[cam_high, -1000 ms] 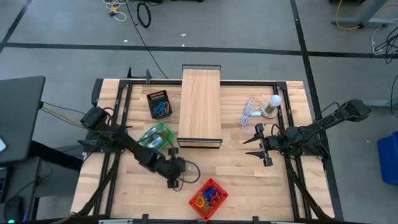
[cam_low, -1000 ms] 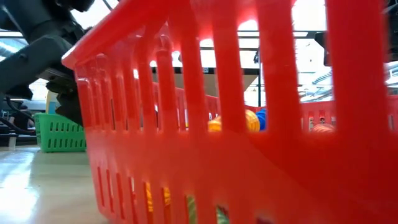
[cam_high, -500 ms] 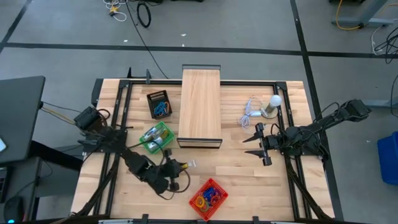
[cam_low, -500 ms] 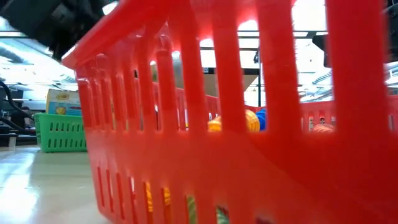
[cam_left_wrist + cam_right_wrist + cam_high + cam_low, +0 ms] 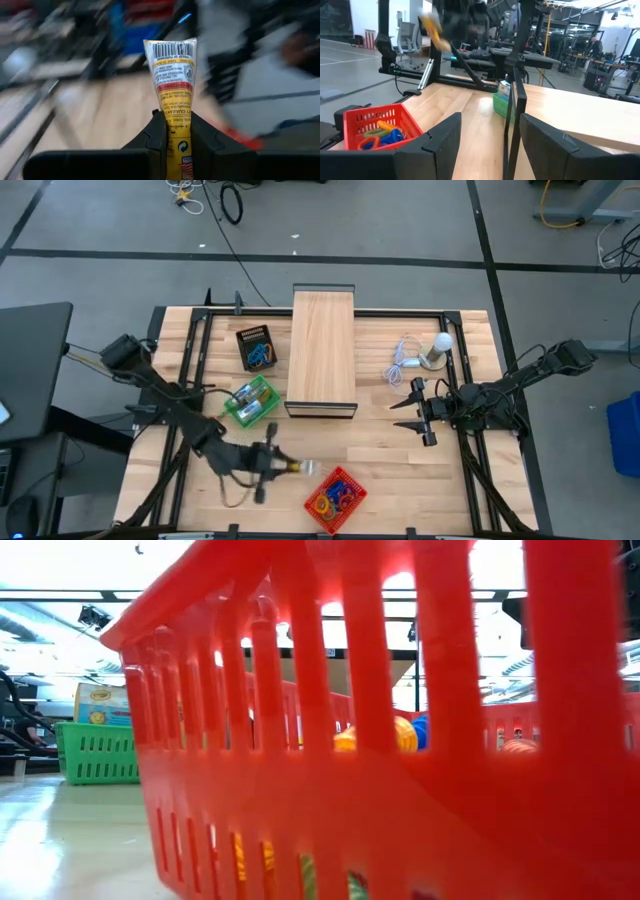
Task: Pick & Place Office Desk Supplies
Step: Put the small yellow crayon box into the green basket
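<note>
My left gripper (image 5: 288, 467) is shut on a small yellow piece (image 5: 304, 467), a yellow tube whose flat crimped end (image 5: 170, 50) carries a barcode. It hovers just left of the red basket (image 5: 335, 498), which holds coloured loops (image 5: 382, 135). The green basket (image 5: 250, 402) holds crayon boxes (image 5: 100, 703). A black basket (image 5: 257, 347) holds blue loops. My right gripper (image 5: 415, 412) waits open at the right, holding nothing. My left gripper pinches the yellow tube's body (image 5: 172, 117) between its two fingers. The tube runs on along the fingers, and its crimped barcode end sticks out past their tips. The fingers lie near level, pointing toward the table's right. The tube is lifted clear of the table.
A long pale wooden box (image 5: 323, 352) lies at the middle far side. A white bulb with a coiled cable (image 5: 425, 352) sits at the far right. Bare tabletop lies between the red basket and my right gripper.
My left gripper has risen with the yellow tube and swung a little toward the table's near edge. It has tipped from pointing down to nearly level. In the low view, the arm has gone up out of sight.
</note>
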